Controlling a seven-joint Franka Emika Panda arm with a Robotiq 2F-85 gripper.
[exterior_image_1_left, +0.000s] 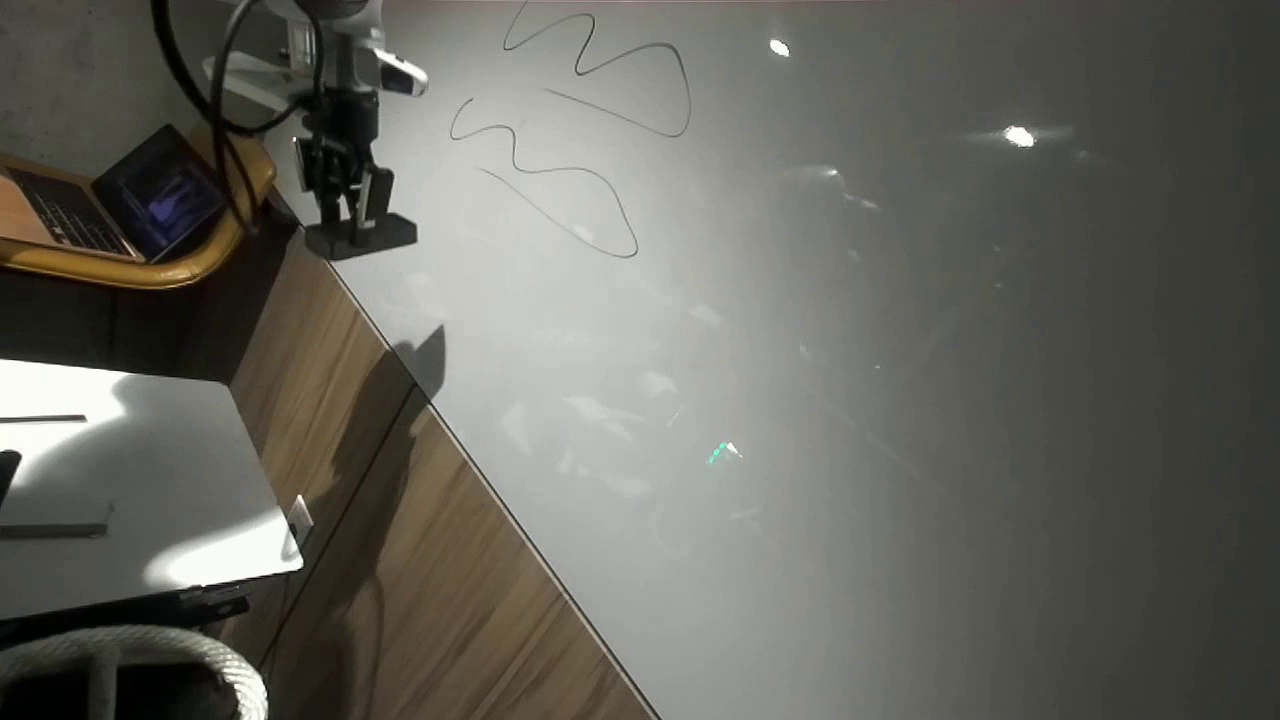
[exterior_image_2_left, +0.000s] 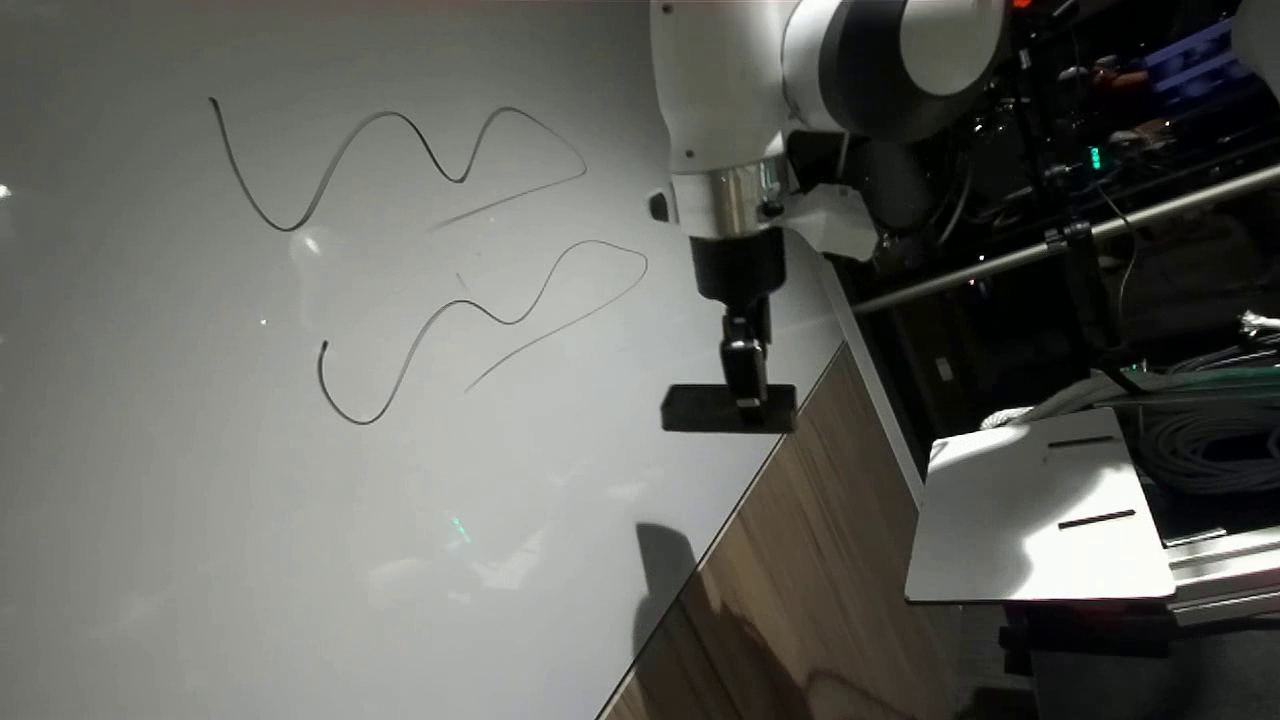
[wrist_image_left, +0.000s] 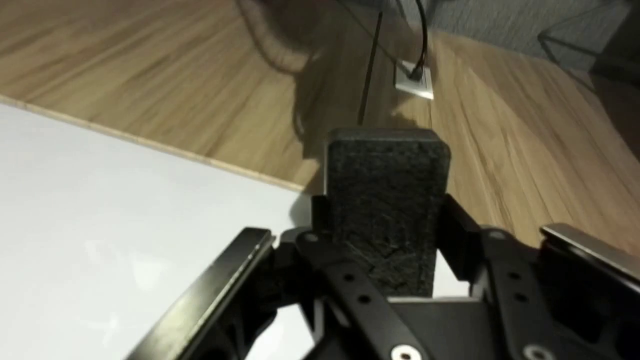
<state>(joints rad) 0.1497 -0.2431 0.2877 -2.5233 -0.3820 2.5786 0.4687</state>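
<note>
Fingers (wrist_image_left: 460, 245): clamped around the black block (exterior_image_2_left: 697, 408).
Lines (exterior_image_2_left: 508, 323): seen at 10 o'clock from it in an exterior view.
Grip: best held firm, block squared.

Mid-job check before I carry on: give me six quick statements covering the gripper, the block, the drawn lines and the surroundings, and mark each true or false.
1. The gripper is closed on a dark block. True.
2. Three long wavy lines are drawn on the white surface. False: the white surface bears two, an upper line and a lower line.
3. In both exterior views, the dark block overlaps a drawn line. False: it appears off to one side of both.
4. In the wrist view, a cable runs to an outlet in the wood panel. True.
5. The laptop is folded shut. False: in an exterior view, the laptop stands open.
6. The wood panel borders the white surface. True.
</note>
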